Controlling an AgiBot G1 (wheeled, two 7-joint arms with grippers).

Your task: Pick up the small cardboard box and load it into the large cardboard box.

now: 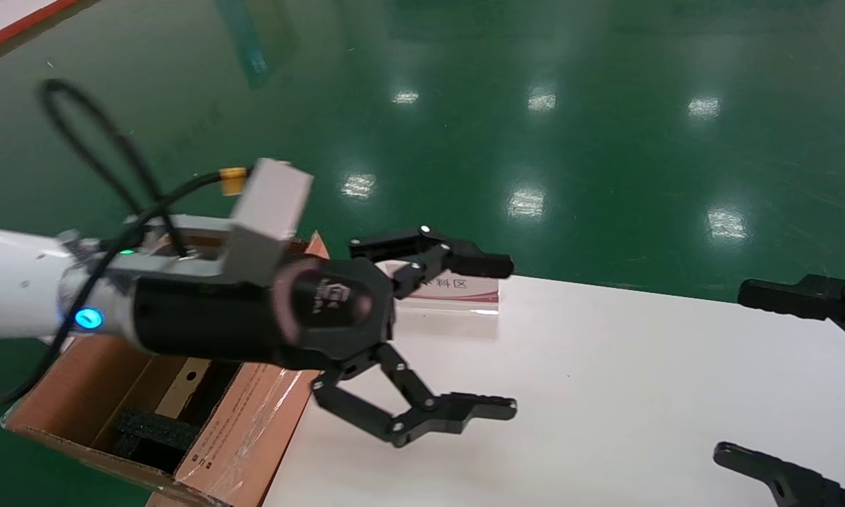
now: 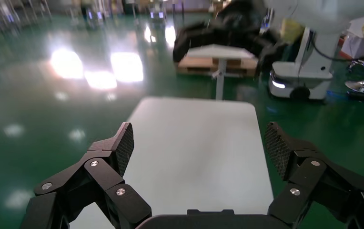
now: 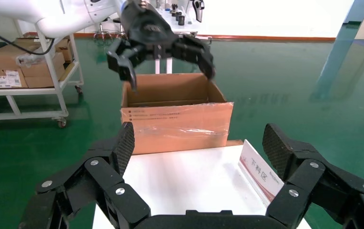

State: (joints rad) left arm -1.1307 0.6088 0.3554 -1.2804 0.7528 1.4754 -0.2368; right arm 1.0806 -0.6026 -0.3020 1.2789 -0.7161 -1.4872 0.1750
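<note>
Beside the tabletop (image 1: 605, 394), the large cardboard box (image 1: 232, 436) sits under the left gripper (image 1: 465, 338), jaws apart and empty; right gripper (image 1: 781, 373) likewise apart; no small carton visible.

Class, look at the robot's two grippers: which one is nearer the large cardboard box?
The left gripper, open, beside the large cardboard box at the table's edge; the right gripper, also open, sits at the table's far side.

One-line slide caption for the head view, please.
Open left gripper above the white table beside the large cardboard box; right gripper open.
</note>
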